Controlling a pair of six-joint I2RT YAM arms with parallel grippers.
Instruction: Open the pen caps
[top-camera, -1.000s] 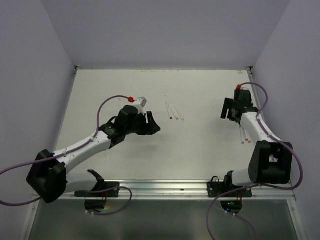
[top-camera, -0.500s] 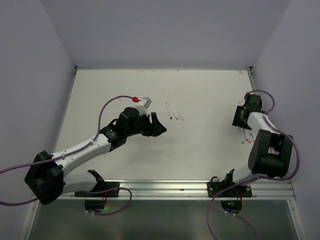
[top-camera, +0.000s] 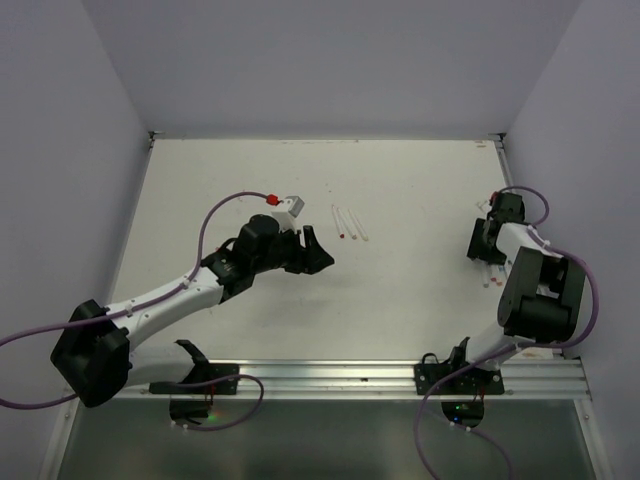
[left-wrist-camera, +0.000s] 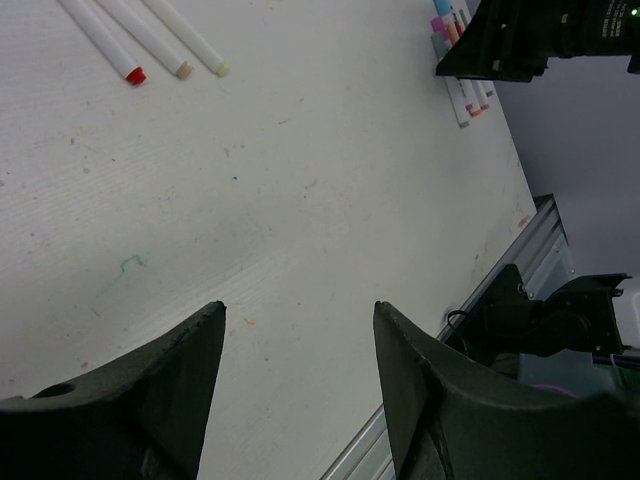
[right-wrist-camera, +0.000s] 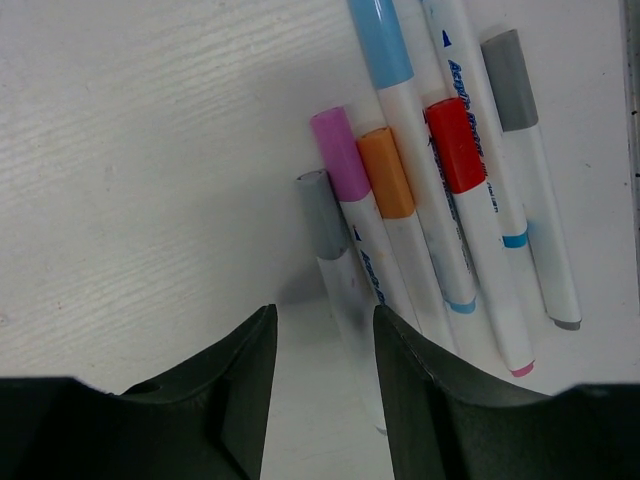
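Several capped pens lie side by side near the table's right edge (top-camera: 490, 272). In the right wrist view their pen caps are grey (right-wrist-camera: 322, 215), pink (right-wrist-camera: 340, 155), orange (right-wrist-camera: 386, 172), light blue (right-wrist-camera: 380, 40), red (right-wrist-camera: 455, 145) and grey (right-wrist-camera: 508, 65). My right gripper (right-wrist-camera: 325, 308) (top-camera: 482, 245) hangs low over them. The leftmost grey-capped pen's white barrel (right-wrist-camera: 350, 300) lies between its fingers, close to the right one, with a gap on the left. Three uncapped pens (top-camera: 348, 222) (left-wrist-camera: 140, 40) lie mid-table. My left gripper (left-wrist-camera: 300, 305) (top-camera: 318, 255) is open and holds nothing.
A metal rail (top-camera: 360, 372) runs along the table's near edge. The right wall stands close behind the capped pens. Purple cables (top-camera: 215, 210) loop off both arms. In the left wrist view the right arm (left-wrist-camera: 530, 40) covers part of the pen row.
My right arm has swung back toward the right edge and come down over the capped pens, its jaws narrowing. The left gripper has shifted slightly right.
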